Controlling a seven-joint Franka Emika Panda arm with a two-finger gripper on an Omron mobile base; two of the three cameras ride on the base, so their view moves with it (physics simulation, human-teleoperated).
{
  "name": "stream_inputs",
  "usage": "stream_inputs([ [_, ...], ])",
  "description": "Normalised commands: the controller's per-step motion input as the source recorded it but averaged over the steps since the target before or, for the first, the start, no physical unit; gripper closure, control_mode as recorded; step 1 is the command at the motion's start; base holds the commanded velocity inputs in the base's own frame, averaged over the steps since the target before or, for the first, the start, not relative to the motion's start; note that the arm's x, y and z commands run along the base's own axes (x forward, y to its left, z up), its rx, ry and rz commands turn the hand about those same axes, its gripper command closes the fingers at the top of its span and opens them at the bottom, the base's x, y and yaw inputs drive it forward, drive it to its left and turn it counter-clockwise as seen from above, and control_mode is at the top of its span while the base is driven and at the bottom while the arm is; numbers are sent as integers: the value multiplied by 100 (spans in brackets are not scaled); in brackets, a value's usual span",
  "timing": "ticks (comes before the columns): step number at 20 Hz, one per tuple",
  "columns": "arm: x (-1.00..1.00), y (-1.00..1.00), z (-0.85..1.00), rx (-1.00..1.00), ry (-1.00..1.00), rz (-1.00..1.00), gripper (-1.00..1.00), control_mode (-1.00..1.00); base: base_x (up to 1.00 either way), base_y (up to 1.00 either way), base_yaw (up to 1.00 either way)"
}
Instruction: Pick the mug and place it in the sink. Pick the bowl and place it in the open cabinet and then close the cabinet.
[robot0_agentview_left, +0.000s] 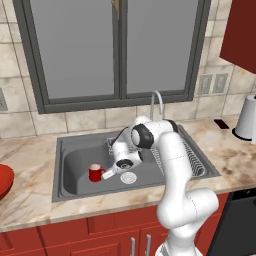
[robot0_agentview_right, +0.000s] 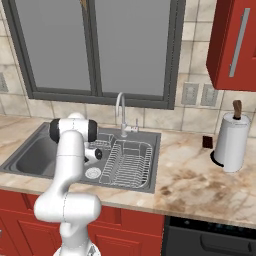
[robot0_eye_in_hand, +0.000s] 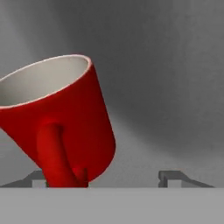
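The jaws stand spread and released, gripping nothing: in the hand view the two dark finger tips (robot0_eye_in_hand: 173, 177) sit far apart at the bottom, and the mug (robot0_eye_in_hand: 65, 122) leans tilted by the left one, its handle toward the camera and its white inside showing; whether that tip touches the handle cannot be told. The gripper (robot0_agentview_left: 106, 173) reaches down into the sink (robot0_agentview_left: 75, 172), set in the counter (robot0_agentview_left: 30, 200) below the window (robot0_agentview_left: 117, 50), and the mug (robot0_agentview_left: 95, 173) stands on the basin floor just to the left of the jaws, nearer the sink's front edge than its back, with the round drain (robot0_agentview_left: 128, 177) close by on the other side of the hand. From the right base view the arm (robot0_agentview_right: 70, 165) hides the mug, and the sink (robot0_agentview_right: 30, 157) is partly covered by it; the wire dish rack (robot0_agentview_right: 125, 162) fills the basin's right part and the faucet (robot0_agentview_right: 120, 112) rises at the back edge. The cabinet (robot0_agentview_right: 235, 45) hangs at the upper right, cut off by the frame, so its full extent is hard to make out. The bowl (robot0_agentview_left: 4, 181) lies on the counter left of the sink, only a sliver of it inside the left edge of the left base view. A paper-towel roll (robot0_agentview_right: 231, 140) stands toward the counter's right end.
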Motion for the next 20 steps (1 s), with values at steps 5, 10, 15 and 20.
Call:
stream_inputs([
  [5,-11,30,21,-4,0,0,-100,-100,0,0,0],
  [10,-9,13,24,-5,0,0,-100,-100,0,0,0],
  [15,-32,-8,23,-1,0,0,-100,-100,0,0,0],
  [20,-69,-24,31,0,-1,-5,-100,-100,0,0,0],
])
